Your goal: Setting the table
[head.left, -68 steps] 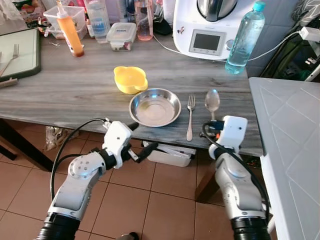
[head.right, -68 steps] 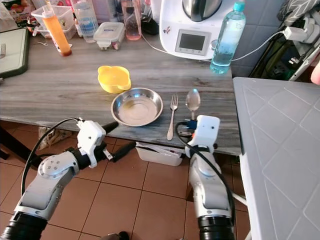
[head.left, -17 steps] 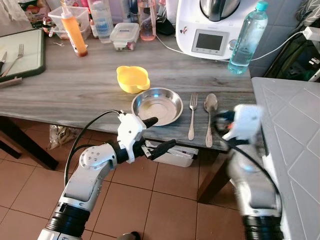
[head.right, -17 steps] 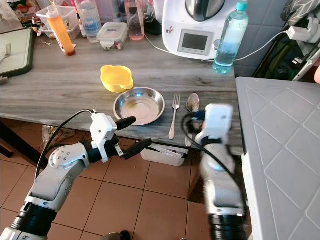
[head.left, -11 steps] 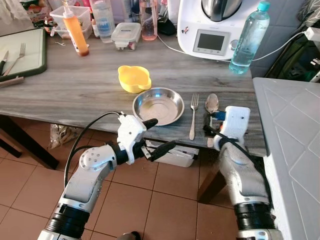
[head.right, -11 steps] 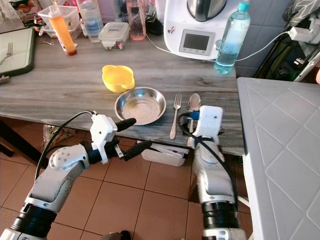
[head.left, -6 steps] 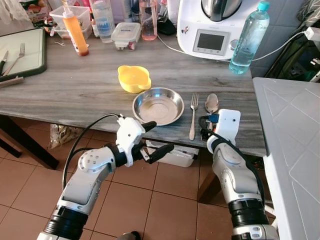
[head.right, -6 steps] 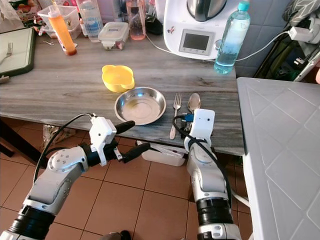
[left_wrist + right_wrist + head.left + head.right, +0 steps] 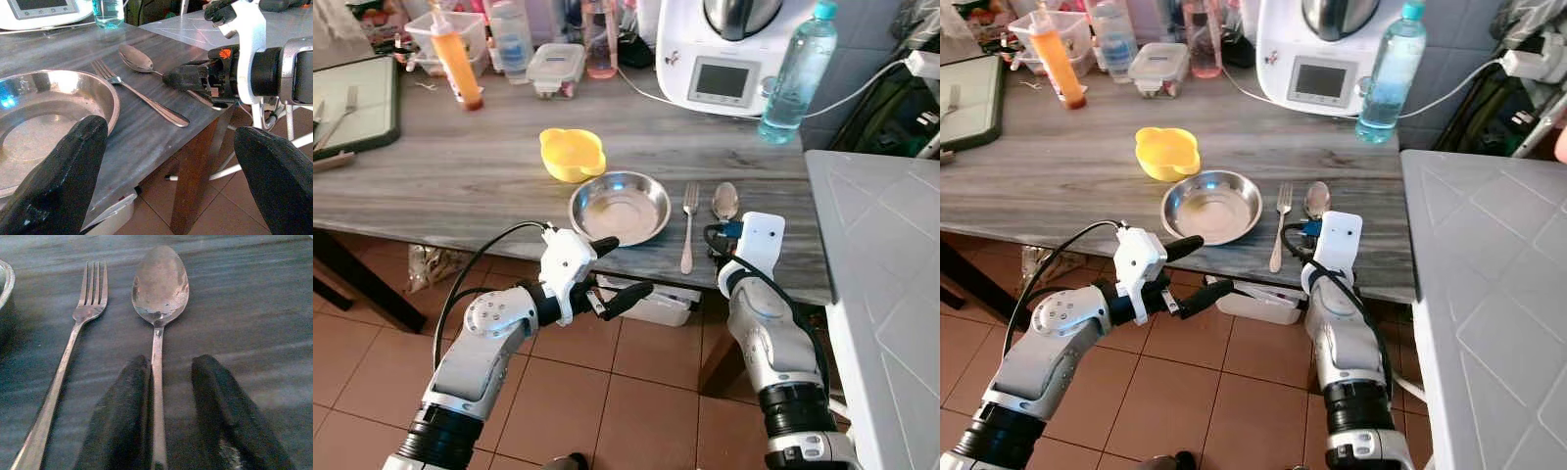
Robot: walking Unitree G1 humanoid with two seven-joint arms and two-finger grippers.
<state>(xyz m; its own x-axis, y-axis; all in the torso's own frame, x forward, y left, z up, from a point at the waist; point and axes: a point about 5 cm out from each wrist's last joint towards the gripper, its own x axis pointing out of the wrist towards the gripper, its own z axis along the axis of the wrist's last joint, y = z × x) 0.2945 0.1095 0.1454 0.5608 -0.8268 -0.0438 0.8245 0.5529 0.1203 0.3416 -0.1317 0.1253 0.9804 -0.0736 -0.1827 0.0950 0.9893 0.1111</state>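
Bowl [image 9: 619,207] near the table's [image 9: 460,176] front edge sits empty. Right gripper [image 9: 168,382], fingers slightly parted, straddles the spoon [image 9: 160,293] handle; left gripper [image 9: 617,266] gapes wide, empty.

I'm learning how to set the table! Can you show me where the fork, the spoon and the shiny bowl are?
fork [image 9: 687,227]: left eye view, middle of its handle.
spoon [image 9: 160,283]: right wrist view, its scoop.
shiny bowl [image 9: 619,209]: left eye view, its inside bottom.

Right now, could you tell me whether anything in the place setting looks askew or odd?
Nothing stands out. The fork and spoon lie side by side, roughly parallel, right of the bowl. The right gripper has its jaws open around the spoon's handle.
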